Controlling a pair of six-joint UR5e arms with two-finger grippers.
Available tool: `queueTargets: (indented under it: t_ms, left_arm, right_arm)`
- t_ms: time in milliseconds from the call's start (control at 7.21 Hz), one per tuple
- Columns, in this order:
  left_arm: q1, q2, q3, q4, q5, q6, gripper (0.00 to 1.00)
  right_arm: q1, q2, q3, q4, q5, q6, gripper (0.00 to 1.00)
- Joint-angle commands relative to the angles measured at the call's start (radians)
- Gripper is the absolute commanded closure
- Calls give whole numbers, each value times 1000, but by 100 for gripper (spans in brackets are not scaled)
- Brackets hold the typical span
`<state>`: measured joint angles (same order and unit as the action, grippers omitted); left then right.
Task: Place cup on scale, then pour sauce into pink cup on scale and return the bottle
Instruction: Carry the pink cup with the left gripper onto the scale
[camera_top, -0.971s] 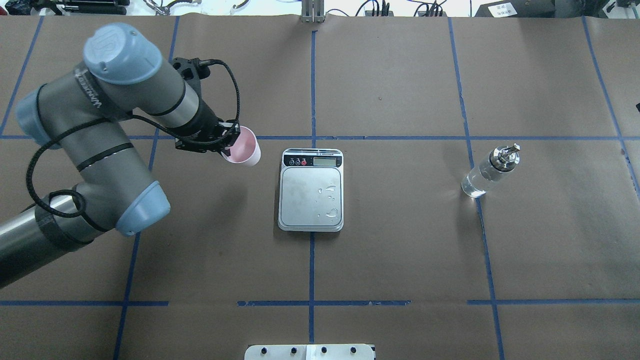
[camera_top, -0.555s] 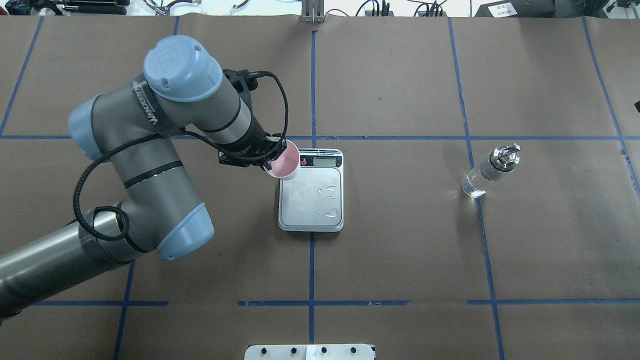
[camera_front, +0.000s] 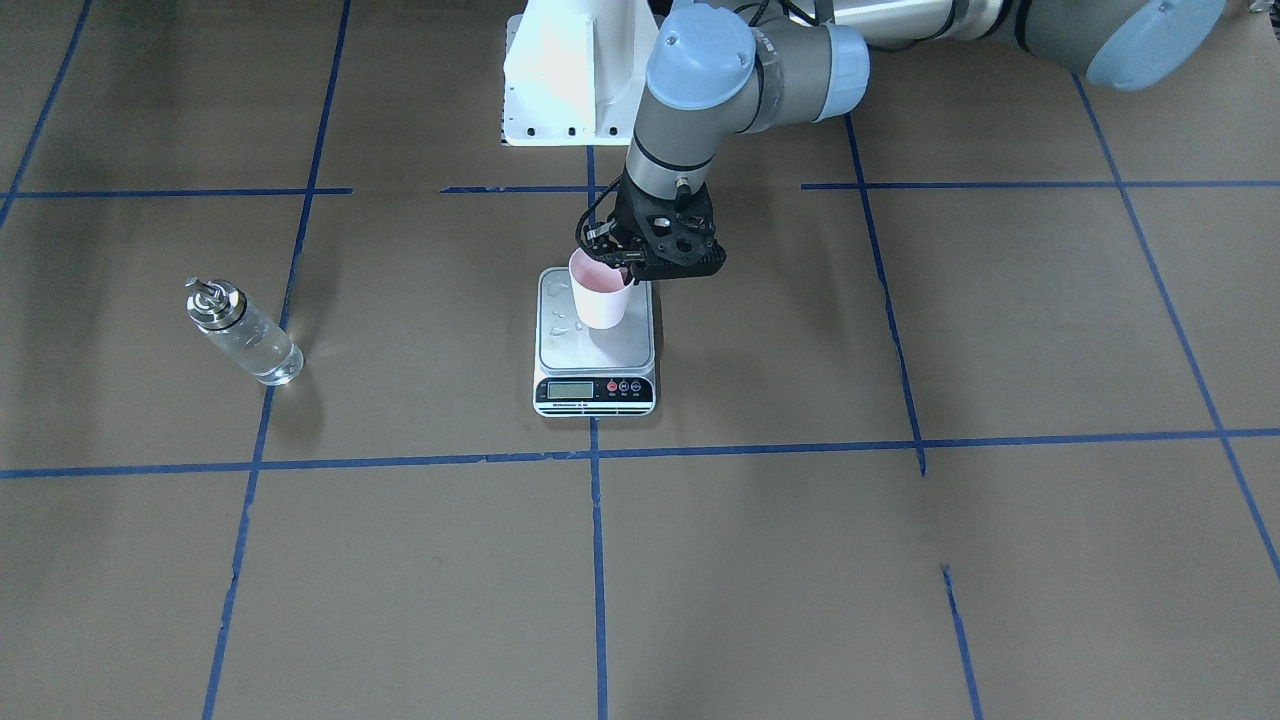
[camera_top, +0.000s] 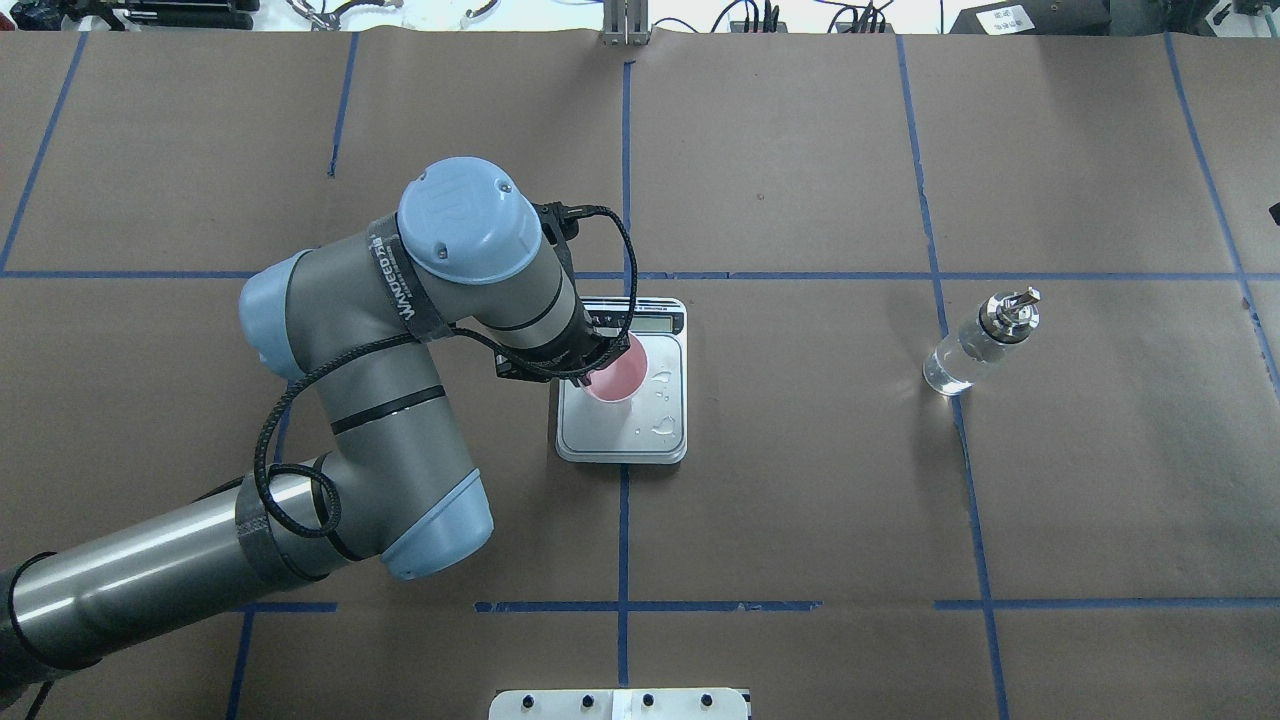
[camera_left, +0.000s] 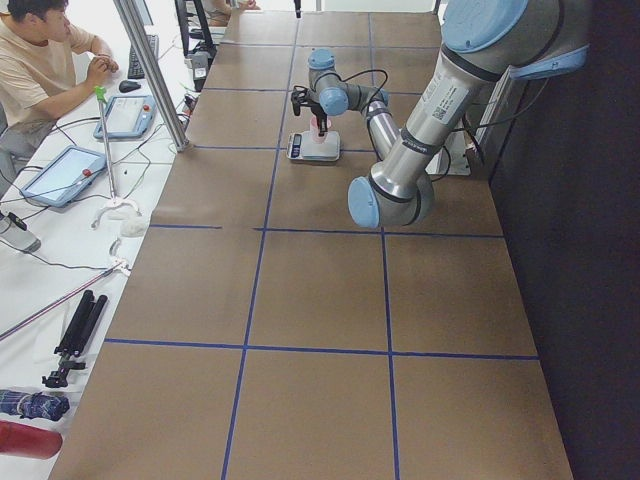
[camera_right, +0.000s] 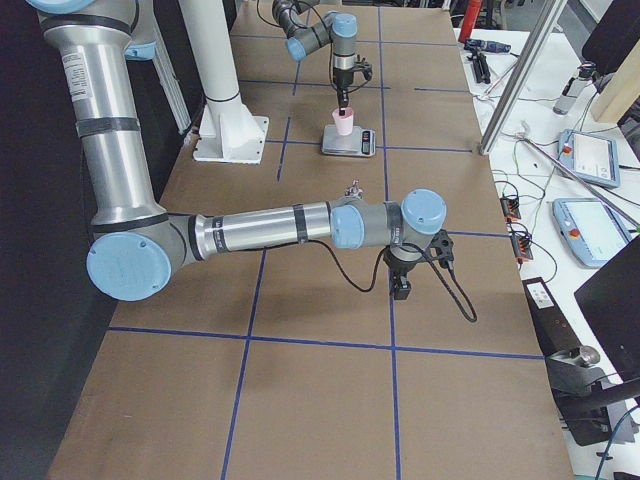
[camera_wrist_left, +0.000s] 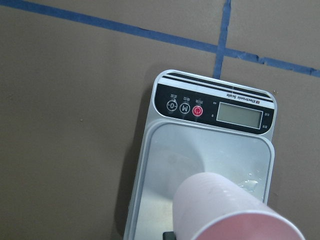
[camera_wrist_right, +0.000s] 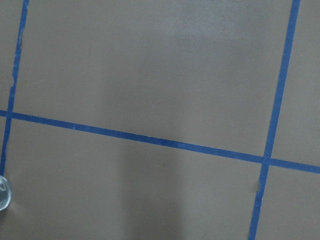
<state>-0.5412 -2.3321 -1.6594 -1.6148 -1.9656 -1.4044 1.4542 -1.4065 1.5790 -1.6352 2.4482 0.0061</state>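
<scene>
My left gripper (camera_top: 592, 368) is shut on the rim of the pale pink cup (camera_top: 617, 373), which stands upright over the scale (camera_top: 660, 432). From the front, the cup (camera_front: 601, 297) sits low over the silver platform of the scale (camera_front: 622, 347), under the left gripper (camera_front: 622, 268); I cannot tell whether it touches. The left wrist view shows the cup (camera_wrist_left: 230, 210) above the scale (camera_wrist_left: 215, 107). The clear glass bottle (camera_top: 980, 342) stands far to the right; seen from the front, the bottle (camera_front: 243, 335) holds colourless sauce. My right gripper (camera_right: 402, 288) hangs over bare paper; I cannot tell its state.
Water drops (camera_top: 660, 402) lie on the scale's right side. The table is brown paper with blue tape lines (camera_top: 624, 540). A white robot base (camera_front: 570, 70) stands behind the scale. A person (camera_left: 40, 60) sits at a side desk with tablets.
My left arm has swung right with the cup, from left of the scale to over its platform. The bottle has not moved.
</scene>
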Motion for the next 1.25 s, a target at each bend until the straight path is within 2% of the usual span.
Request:
queueTargets:
  t_ms: [0,277,693,971,1109]
  left_arm:
    - [3,-13,29,-5,5,-1,100]
    - [3,-13,33,-8,4,2,100]
    - [3,-12,39,-23,4,7,65]
    - [3,-12,62,-72,1,5,64]
    - [1,-7,40,-71,4,8,52]
  right_arm:
    - [0,0,-4,0,0,0,0]
    - [0,0,-1,0,0,0,0]
    - [-2,0,-2,0,0,0,0]
    - [-2,0,-1,0,0,0,0]
    - [-2,1,12,0,2,2,0]
